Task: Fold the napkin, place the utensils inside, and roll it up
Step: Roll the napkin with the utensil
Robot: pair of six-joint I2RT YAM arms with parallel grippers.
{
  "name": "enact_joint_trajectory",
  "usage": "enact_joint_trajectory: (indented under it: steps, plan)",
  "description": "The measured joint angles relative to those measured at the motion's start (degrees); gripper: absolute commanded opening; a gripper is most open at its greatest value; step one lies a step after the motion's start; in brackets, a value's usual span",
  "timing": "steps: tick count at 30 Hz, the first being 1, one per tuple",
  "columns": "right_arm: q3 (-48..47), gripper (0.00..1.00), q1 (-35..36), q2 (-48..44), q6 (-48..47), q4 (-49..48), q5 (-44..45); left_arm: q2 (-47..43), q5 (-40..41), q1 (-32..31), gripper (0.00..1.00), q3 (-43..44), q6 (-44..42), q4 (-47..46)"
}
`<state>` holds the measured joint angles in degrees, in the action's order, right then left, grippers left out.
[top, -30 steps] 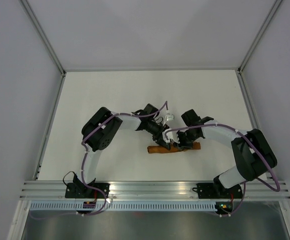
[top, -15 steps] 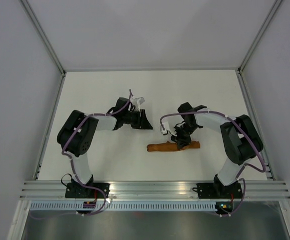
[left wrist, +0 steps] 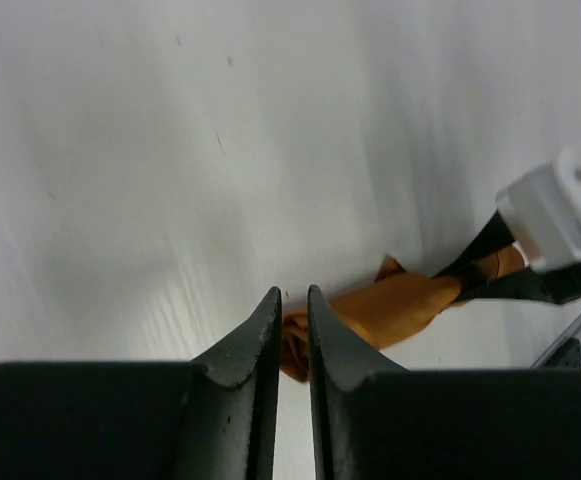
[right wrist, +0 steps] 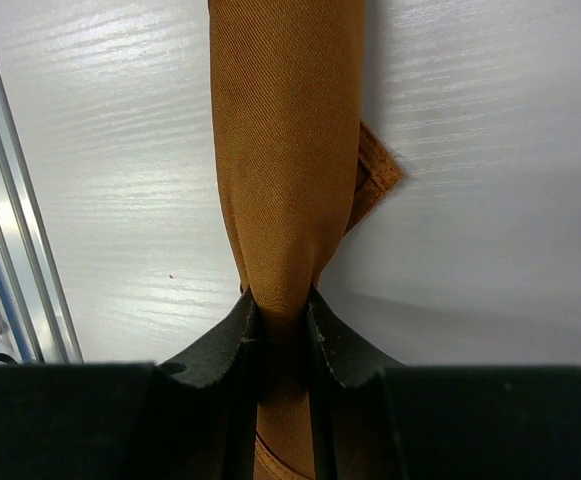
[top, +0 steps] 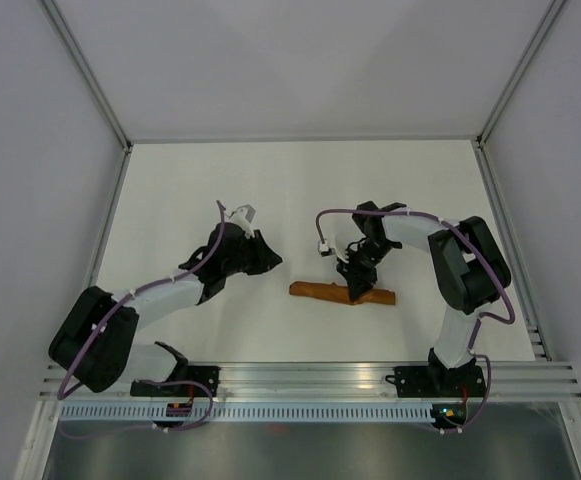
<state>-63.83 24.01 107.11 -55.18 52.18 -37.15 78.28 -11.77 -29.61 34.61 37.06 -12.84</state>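
1. The right hand [right wrist: 282, 300] is clamped on the napkin [right wrist: 285, 150]. It pinches the roll across its width, on the roll's right half as seen from above.
2. The napkin lies as a tight tube on the counter [top: 220, 180], roughly midway between the two arms. One hemmed corner pokes out at its side.
3. No utensils show. Whether they sit inside the roll cannot be told.
4. The left hand [left wrist: 290, 295] has its fingers almost together, with only a slit between them and nothing in it. It is apart from the napkin and points toward the roll's left end.
5. Folding and rolling look done, so the step in hand is probably securing the finished roll.
6. The next move probably calls for the right hand to let go gently and lift straight up. A sideways tug could loosen the free corner or unwind the satin-like cloth.
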Motion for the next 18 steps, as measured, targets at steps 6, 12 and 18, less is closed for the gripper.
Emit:
enact_joint_trajectory:
  steps: [6,12,18]
  plan:
    - [0.5,0.27,0.0,0.3,3.3,-0.8,-1.9,-3.5,11.7,-15.2,0.15,-8.0,8.7,0.3]
    - [0.7,0.37,0.0,0.3,5.7,-1.2,-2.4,2.6,20.4,-26.4,0.13,-9.2,18.7,-4.4]
    - [1.4,0.59,0.0,-0.7,7.1,-0.6,-3.6,11.6,23.3,-28.6,0.12,-5.9,24.1,-9.7]
